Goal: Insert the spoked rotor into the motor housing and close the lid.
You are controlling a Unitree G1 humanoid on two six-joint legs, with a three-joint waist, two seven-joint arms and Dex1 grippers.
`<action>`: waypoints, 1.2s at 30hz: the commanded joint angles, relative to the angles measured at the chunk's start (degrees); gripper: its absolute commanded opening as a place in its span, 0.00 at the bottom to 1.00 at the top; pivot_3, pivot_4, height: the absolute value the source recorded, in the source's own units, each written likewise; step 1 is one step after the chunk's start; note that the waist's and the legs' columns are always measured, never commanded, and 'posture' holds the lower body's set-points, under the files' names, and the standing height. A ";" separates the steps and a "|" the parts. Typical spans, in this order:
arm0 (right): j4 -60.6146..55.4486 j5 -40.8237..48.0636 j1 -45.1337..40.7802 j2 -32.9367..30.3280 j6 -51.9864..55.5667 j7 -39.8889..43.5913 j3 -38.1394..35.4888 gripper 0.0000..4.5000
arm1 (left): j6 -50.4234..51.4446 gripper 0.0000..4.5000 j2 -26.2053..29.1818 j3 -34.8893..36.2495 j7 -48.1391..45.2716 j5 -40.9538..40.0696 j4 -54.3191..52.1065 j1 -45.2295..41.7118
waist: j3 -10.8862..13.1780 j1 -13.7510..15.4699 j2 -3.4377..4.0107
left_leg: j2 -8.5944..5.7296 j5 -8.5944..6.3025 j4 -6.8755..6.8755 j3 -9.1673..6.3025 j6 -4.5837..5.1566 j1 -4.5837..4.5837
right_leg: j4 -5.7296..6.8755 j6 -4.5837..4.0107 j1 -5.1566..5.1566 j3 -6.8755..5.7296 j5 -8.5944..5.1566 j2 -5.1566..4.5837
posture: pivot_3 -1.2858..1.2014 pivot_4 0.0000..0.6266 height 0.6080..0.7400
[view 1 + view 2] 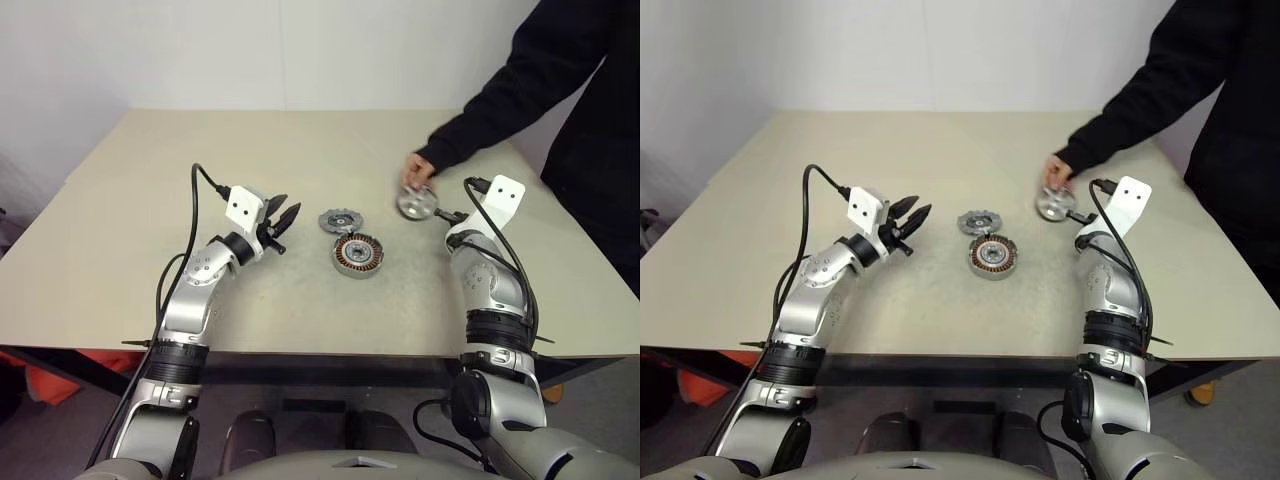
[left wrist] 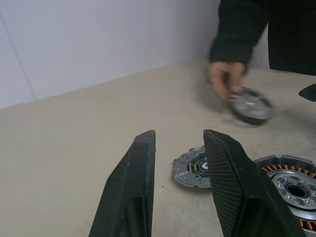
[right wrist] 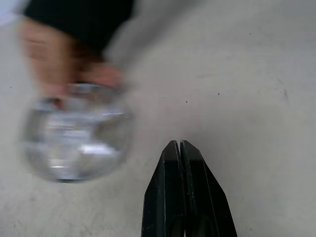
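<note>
Copper windings ring the dark hub of the housing, a round silver metal part lying flat near the middle of the beige, finely speckled tabletop. Just beyond the housing, close but apart, lies the lid, a smaller grey disc with a notched rim. Well to the right of the housing, a person's hand holds the rotor, a shiny silver disc; whether it is being placed or adjusted cannot be told.

The insertion step has not begun: the rotor is outside the housing and neither pincer holds anything. The left pincer hovers to the left of the housing, its two black ribbed fingers partly open and aimed toward the lid. The right pincer hangs to the right of the housing, near the rotor, fully closed and empty.

The next move likely calls for the left pincer to advance, straddle the lid's rim, and close. The thin disc lies flat, so a low, edge-on grip is needed. The right pincer should wait until the hand clears the rotor.
</note>
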 commanded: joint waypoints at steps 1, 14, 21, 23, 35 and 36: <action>-1.86 0.51 -1.26 -0.30 -1.21 0.33 0.79 0.00 | -0.41 0.36 0.56 -0.15 0.44 -0.12 -2.59 -0.16 | 0.00 0.00 0.00 | 0.00 0.00 0.00 0.00 0.00 0.00 | 0.00 0.00 0.00 0.00 0.00 0.00 | 0.52 0.00 1.00; -5.87 -5.57 1.31 -10.78 -7.36 23.92 18.77 0.00 | -0.21 0.36 3.52 0.90 -0.57 -1.02 -1.36 -0.57 | 0.00 0.05 0.00 | 0.03 -0.02 0.04 0.00 0.03 -0.02 | 0.00 -0.02 0.02 0.00 0.01 -0.01 | 0.52 0.00 1.00; -7.14 -3.71 2.37 -19.74 -7.99 42.62 23.82 0.00 | 0.49 0.36 7.24 2.03 -3.40 -2.72 -0.91 -0.28 | 0.00 0.12 0.00 | 0.05 -0.07 0.07 -0.01 0.13 -0.04 | 0.00 -0.14 0.04 0.00 0.08 -0.01 | 0.52 0.00 1.00; -9.26 -2.26 3.72 -21.92 -8.06 48.75 25.02 0.00 | 0.95 0.36 8.26 2.41 -4.46 -3.34 -0.91 -0.24 | 0.00 0.14 0.00 | 0.06 -0.20 0.08 -0.01 0.36 -0.03 | -0.01 -0.22 0.05 0.00 0.12 0.00 | 0.52 0.00 1.00; -13.76 -1.15 6.83 -24.61 -8.12 59.67 27.67 0.00 | -1.67 0.36 13.87 0.24 -10.66 -0.68 5.22 -3.90 | 0.00 0.25 -0.01 | 0.08 -0.23 0.20 -0.01 0.43 0.05 | -0.01 -0.05 0.18 -0.01 0.02 -0.01 | 0.52 0.00 1.00; -13.53 -1.38 6.56 -24.47 -8.14 59.45 27.80 0.00 | -3.67 0.36 14.95 -1.26 -12.00 1.26 7.57 -5.36 | 0.00 0.27 -0.01 | 0.09 -0.23 0.20 -0.02 0.42 0.05 | -0.01 -0.04 0.18 -0.01 0.02 -0.01 | 0.52 0.00 1.00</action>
